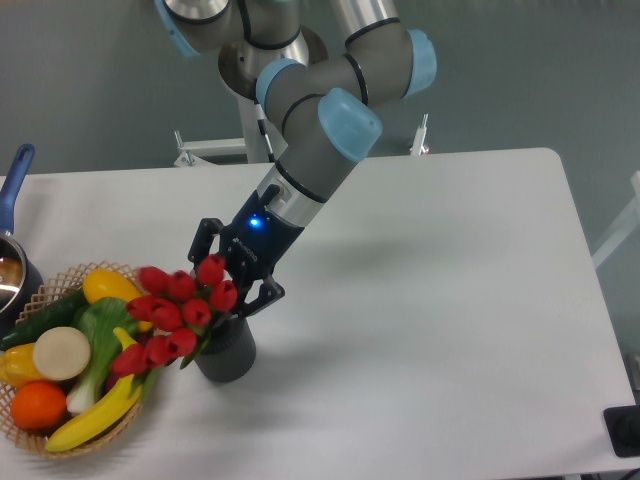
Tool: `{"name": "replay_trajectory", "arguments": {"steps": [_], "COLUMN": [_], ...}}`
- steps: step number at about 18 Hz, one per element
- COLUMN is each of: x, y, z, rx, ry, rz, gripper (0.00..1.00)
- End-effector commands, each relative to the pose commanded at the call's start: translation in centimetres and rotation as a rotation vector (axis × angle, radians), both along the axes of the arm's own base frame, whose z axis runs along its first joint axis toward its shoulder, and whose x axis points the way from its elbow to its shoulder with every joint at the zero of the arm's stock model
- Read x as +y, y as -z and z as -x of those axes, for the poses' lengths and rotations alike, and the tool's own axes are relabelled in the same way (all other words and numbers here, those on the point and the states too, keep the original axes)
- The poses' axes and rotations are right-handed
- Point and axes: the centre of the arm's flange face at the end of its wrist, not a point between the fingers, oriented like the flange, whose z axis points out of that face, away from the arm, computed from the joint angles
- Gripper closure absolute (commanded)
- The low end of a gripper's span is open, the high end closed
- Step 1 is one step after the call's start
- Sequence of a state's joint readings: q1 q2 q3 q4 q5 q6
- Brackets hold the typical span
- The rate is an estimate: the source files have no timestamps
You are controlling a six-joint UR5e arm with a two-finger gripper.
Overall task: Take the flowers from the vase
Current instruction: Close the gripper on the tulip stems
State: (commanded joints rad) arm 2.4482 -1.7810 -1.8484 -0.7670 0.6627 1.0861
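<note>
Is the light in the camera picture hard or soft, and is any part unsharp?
Camera view: soft, even light; a faint shadow lies right of the dark grey ribbed vase; the red tulip flowers look slightly soft; a blue light glows on the black two-finger gripper.
</note>
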Motion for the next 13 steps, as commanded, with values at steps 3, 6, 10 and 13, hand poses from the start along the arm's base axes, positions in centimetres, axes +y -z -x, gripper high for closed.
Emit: {"name": "replay_trajectory", "arguments": {"steps": [3, 6, 10, 13], "x": [-0.05, -0.07, -0.07, -0.07], "y": [-0.28, -0.21, 0.04, 0.49], "z": [-0.21, -0.23, -0.18, -0.31], "rx": [0.003, 0.001, 0.009, 0.001], "ry": [0.002, 0.002, 0.006, 0.007], "rz": [-0.004, -0.003, -0.001, 0.005], "gripper": [0.44, 0.42, 0.00, 0.00]}}
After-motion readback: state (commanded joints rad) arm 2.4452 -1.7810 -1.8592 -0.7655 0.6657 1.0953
